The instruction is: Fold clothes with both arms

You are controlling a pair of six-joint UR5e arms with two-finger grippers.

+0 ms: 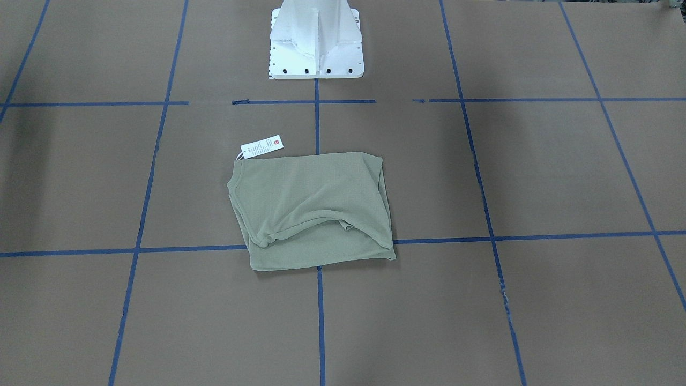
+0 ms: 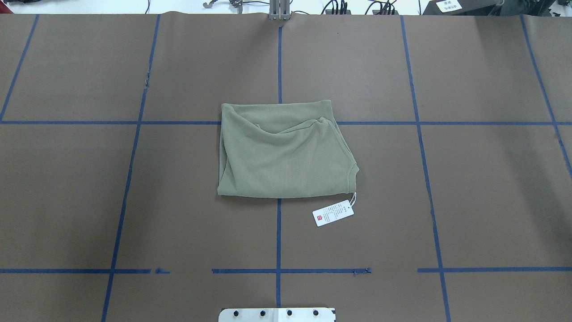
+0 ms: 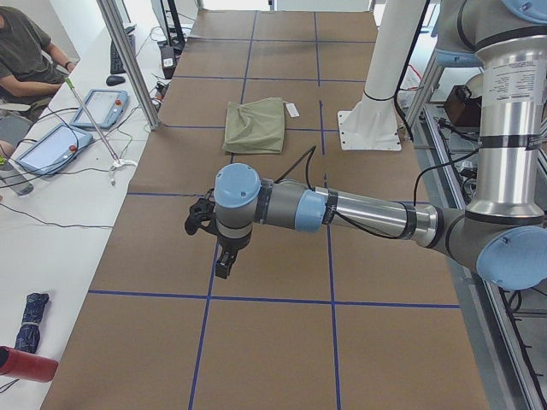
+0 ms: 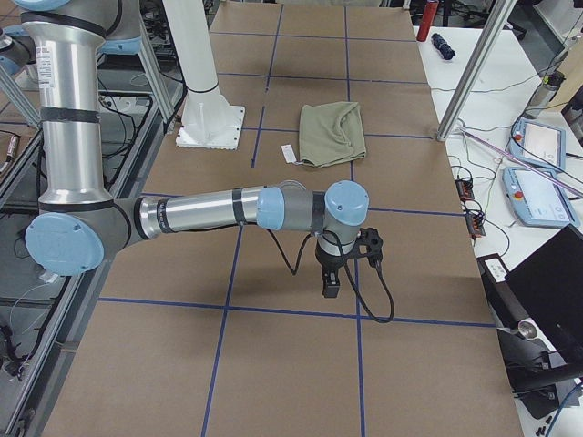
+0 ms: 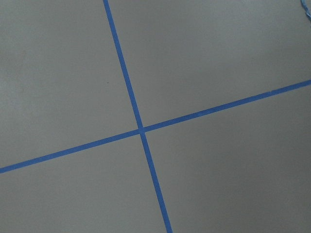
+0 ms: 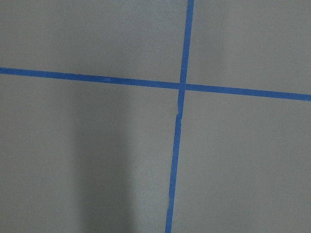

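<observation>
The clothes are one sage-green shirt (image 1: 313, 209) (image 2: 283, 154), lying folded into a rough rectangle at the table's centre with wrinkles across its top layer. Its white hang tag (image 1: 261, 146) (image 2: 333, 213) rests on the paper beside one corner. Neither arm touches it. My left gripper (image 3: 224, 260) hangs over bare paper far toward my left end of the table, and I cannot tell whether it is open or shut. My right gripper (image 4: 329, 282) hangs likewise toward the right end, and I cannot tell its state either. Both wrist views show only brown paper and blue tape lines.
The white pedestal base (image 1: 316, 43) (image 2: 277, 314) stands behind the shirt. Brown paper (image 2: 469, 179) with blue tape lines covers the table. A seated person (image 3: 26, 51), teach pendants (image 3: 101, 107) (image 4: 542, 146) and slanted metal posts (image 3: 128, 60) (image 4: 474, 73) line the operators' side.
</observation>
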